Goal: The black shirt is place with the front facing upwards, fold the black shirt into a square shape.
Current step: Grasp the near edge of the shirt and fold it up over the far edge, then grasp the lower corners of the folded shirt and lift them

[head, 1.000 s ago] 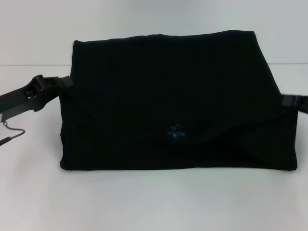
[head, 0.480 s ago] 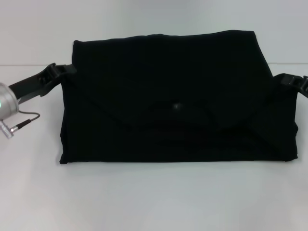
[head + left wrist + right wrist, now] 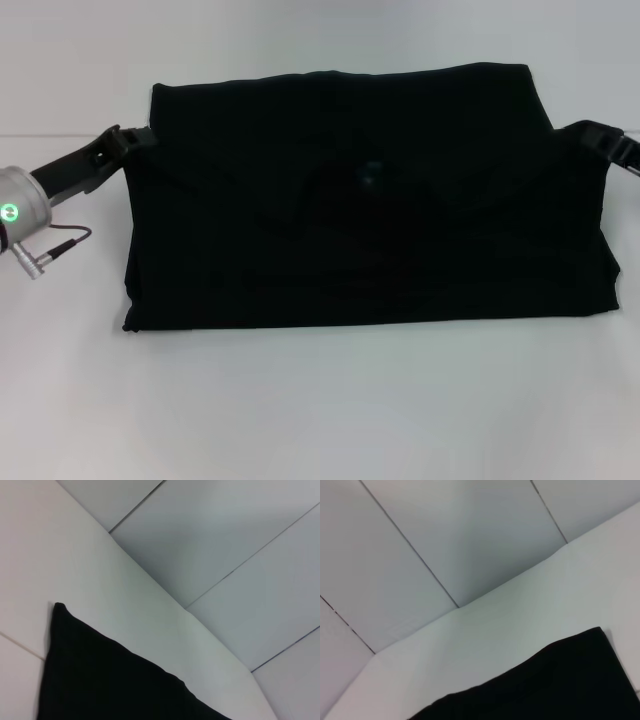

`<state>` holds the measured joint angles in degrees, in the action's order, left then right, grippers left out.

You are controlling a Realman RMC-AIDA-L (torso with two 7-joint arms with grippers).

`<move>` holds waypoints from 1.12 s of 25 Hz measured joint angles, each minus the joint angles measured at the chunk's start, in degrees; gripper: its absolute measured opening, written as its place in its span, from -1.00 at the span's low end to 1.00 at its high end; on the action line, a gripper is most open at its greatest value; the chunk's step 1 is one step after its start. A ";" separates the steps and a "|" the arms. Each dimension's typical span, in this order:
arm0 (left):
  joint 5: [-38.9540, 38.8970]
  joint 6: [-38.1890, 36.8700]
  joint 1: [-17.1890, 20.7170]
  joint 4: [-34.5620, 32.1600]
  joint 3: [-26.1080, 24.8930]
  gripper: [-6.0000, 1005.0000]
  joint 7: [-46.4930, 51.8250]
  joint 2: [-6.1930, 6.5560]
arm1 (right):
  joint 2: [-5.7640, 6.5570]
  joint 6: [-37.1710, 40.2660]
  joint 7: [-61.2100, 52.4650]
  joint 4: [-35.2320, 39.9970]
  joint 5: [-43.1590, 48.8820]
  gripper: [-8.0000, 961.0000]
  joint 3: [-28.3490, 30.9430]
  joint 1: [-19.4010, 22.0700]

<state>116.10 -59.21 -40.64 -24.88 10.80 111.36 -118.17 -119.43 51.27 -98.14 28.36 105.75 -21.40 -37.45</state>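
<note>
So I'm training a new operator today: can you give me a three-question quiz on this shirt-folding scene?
1. True or false: the black shirt lies spread flat with both sleeves out.
2. Which claw is at the shirt's left edge? A) left claw B) right claw
3. Fill in: the shirt rests on a ____ table.

Key: 1 false, it is folded into a wide rectangle. 2 A, the left claw; the right claw is at the opposite edge. 3 white.

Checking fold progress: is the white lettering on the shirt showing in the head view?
No, the black shirt lies folded into a wide rectangle showing only a faint bluish mark on the black cloth.
</note>
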 joint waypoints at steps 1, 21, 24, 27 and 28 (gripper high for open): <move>-0.19 0.50 -0.09 0.00 0.01 -0.86 -0.34 -0.17 | -0.07 -0.86 0.88 -0.58 -0.01 -0.88 -0.03 -0.37; -2.90 15.09 -2.17 2.27 0.66 -0.76 -10.54 -5.56 | -0.27 -7.73 7.40 -5.43 -1.04 -0.65 -0.54 -1.16; -3.34 14.95 -1.86 2.63 0.79 -0.60 -11.17 -5.55 | -0.27 -6.55 7.52 -5.59 -2.97 -0.38 -0.53 -0.02; -4.10 10.98 -0.48 1.75 0.82 -0.44 -11.20 -5.23 | -0.27 -4.33 8.02 -5.60 -6.00 -0.19 -0.52 1.74; -4.35 8.91 0.11 1.40 0.81 -0.38 -11.21 -5.02 | -0.22 -2.39 8.44 -5.49 -6.82 -0.12 -0.61 2.50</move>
<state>111.75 -50.31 -40.54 -23.48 11.61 100.15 -123.19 -119.66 48.89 -89.70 22.87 98.94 -22.01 -34.95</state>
